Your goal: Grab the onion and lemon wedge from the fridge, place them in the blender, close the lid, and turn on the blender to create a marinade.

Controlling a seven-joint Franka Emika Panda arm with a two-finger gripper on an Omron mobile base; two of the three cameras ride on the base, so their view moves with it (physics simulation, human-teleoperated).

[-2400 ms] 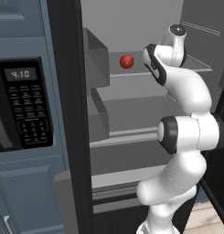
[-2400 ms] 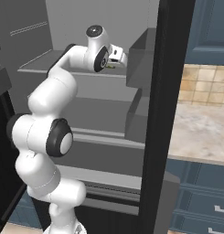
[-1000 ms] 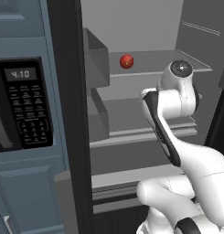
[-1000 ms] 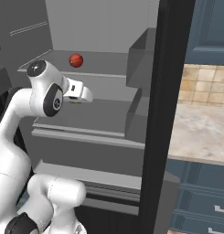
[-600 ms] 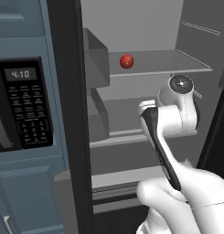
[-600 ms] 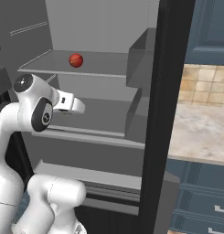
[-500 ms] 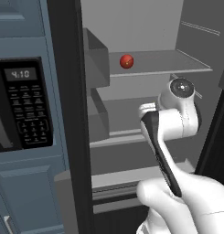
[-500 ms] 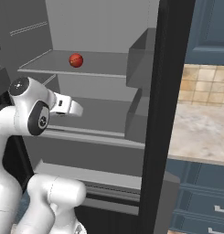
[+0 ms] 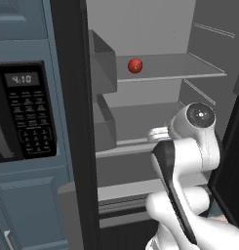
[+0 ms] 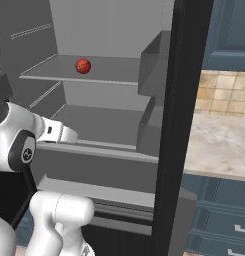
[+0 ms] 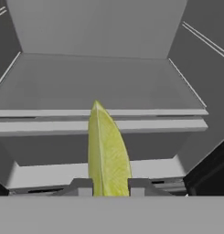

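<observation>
The lemon wedge (image 11: 108, 153), a yellow-green sliver, stands upright between my gripper's (image 11: 109, 185) fingertips, which are shut on it. In the left base view the gripper (image 9: 160, 130) hangs in front of the fridge's middle shelf, with a speck of the wedge (image 9: 164, 125) showing at its tip. The right base view shows the gripper (image 10: 72, 135) at that shelf's front edge. The onion (image 9: 135, 65), a glossy red ball, rests on the upper shelf (image 9: 184, 68) of the open fridge, above and behind the gripper. From the right base the onion (image 10: 83, 65) sits on the same shelf (image 10: 49, 74). Blender and lid are out of view.
A black microwave (image 9: 27, 111) with a keypad sits left of the fridge. The dark door edge (image 10: 175, 125) stands to the right, with a marble counter (image 10: 219, 145) and blue drawers beyond. Grey door bins (image 10: 151, 62) line the fridge's side. The middle shelf (image 11: 99, 82) lies ahead.
The arm has drawn back and down from the upper shelf to the front of the middle shelf, carrying the lemon wedge. The onion has stayed in place.
</observation>
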